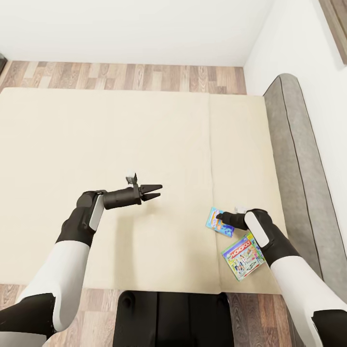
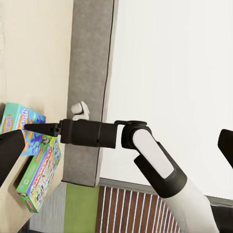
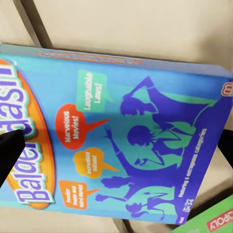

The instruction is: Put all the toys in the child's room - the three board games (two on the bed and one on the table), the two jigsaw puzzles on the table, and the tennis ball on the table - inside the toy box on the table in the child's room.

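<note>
Right end effector, spread open, poised over the blue Balderdash box lying flat on the bed beside the Monopoly box; judged light, stiff, slick cardboard: pinch across a short edge.

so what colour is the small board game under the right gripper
Mostly blue small board game with purple silhouettes; right wrist view.

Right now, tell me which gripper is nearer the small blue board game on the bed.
Right. The right gripper hangs directly over the blue board game, fingers spread around it. The left gripper hovers open over bare bed, well off to the game's left.
</note>
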{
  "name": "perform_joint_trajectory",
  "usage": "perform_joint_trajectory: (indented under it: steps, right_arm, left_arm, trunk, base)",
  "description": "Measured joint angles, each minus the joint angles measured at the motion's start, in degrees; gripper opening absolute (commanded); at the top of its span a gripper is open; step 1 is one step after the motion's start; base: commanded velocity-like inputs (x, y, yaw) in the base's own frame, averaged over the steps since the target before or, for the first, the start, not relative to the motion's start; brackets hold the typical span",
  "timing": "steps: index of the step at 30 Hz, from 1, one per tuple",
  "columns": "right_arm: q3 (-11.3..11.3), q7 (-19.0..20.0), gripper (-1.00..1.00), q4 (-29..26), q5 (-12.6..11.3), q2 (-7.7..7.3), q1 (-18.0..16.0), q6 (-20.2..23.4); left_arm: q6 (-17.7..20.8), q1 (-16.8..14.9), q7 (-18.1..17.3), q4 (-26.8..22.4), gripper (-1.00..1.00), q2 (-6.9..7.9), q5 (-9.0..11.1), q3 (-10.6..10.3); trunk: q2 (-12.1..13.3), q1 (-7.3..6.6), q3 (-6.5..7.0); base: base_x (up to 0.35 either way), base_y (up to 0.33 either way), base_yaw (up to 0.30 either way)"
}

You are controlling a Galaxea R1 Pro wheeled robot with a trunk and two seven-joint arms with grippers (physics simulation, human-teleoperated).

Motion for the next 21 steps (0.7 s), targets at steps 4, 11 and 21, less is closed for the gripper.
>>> perform_joint_trajectory:
  steps: [4, 11, 21]
  right_arm:
    - [-0.02, 0.04, 1.0, -0.22, -0.08, -0.06, 0.0, 0.18]
    - [-0.01, 0.07, 1.0, -0.65, -0.07, -0.15, 0.01, 0.52]
    - [0.06, -0.05, 1.0, -0.83, 0.12, -0.12, 0.0, 0.58]
  left_arm:
    - [0.0, 0.0, 0.0, 0.0, 1.0, 0.0, 0.0, 0.0]
    - [0.0, 0.0, 0.0, 0.0, 1.0, 0.0, 0.0, 0.0]
    - [0.0, 0.0, 0.01, 0.0, 1.0, 0.0, 0.0, 0.0]
  trunk:
    - [0.0, 0.0, -0.11]
    - [0.0, 0.0, -0.29]
    - [0.0, 0.0, -0.32]
  base:
    - [0.0, 0.0, 0.0]
    - [0.0, 0.0, 0.0]
    - [0.0, 0.0, 0.0]
